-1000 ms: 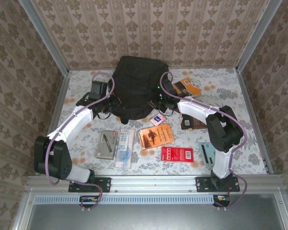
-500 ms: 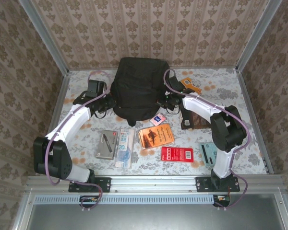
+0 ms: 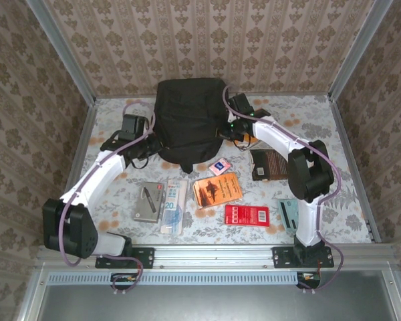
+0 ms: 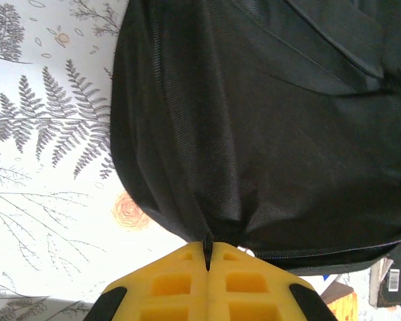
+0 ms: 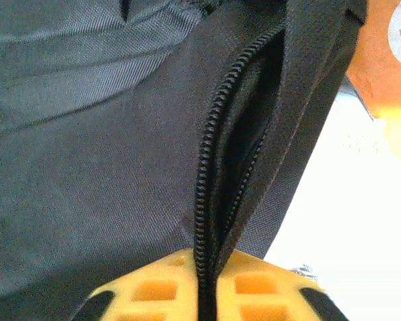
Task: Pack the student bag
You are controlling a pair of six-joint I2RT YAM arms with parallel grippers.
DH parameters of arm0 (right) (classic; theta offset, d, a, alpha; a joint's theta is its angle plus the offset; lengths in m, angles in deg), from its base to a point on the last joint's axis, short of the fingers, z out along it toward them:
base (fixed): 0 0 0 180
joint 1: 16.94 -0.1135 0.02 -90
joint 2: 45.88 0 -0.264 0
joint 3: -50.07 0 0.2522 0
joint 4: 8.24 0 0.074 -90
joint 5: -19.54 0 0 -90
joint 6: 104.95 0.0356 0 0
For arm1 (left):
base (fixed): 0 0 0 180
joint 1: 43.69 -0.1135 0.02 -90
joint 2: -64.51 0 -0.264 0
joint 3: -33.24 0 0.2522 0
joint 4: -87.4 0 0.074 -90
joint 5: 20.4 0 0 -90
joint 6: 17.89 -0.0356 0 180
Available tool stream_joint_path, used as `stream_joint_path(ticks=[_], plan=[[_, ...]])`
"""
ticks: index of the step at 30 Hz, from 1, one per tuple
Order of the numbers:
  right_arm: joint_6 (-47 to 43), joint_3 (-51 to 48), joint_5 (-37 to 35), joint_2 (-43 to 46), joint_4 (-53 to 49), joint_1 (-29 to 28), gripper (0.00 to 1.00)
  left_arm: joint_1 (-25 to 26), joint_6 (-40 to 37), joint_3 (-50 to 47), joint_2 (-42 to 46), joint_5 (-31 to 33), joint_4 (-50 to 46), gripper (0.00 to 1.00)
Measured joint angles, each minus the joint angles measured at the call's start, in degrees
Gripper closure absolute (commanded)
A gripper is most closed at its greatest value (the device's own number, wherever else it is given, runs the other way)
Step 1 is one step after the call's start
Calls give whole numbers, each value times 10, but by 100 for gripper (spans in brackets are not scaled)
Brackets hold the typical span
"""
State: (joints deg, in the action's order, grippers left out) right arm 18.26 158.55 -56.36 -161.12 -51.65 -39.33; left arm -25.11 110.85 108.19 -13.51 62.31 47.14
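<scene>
Near row: a red packet (image 3: 247,215), a teal card (image 3: 289,212), a grey case (image 3: 148,201) and a long white packet (image 3: 174,204) lie across the lower middle of the top view on the floral table (image 3: 341,194).
Middle row: an orange book (image 3: 217,189) at centre, a small pink card (image 3: 218,166) just above it, and a dark book (image 3: 267,164) to the right.
Left gripper (image 4: 207,251): at the bottom centre of its wrist view the yellow fingers are pressed together, with a fold of black fabric pinched between them. In the top view it sits at the bag's lower left edge (image 3: 155,142).
Right gripper (image 5: 204,257): the yellow fingers stand close on either side of a zipper edge at the bottom centre. I cannot tell whether they clamp it or stand just free. In the top view it is at the bag's right edge (image 3: 226,130).
Student bag (image 3: 187,114): black, upper centre of the top view, at the far side of the table between the two grippers. Its zipper gapes slightly in the right wrist view (image 5: 87,167).
</scene>
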Motion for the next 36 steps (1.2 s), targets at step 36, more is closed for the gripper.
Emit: stream_joint_path(ticks=[36], plan=[[416, -224, -25, 150, 187, -76, 40, 95, 66, 23, -35, -64, 88, 100]])
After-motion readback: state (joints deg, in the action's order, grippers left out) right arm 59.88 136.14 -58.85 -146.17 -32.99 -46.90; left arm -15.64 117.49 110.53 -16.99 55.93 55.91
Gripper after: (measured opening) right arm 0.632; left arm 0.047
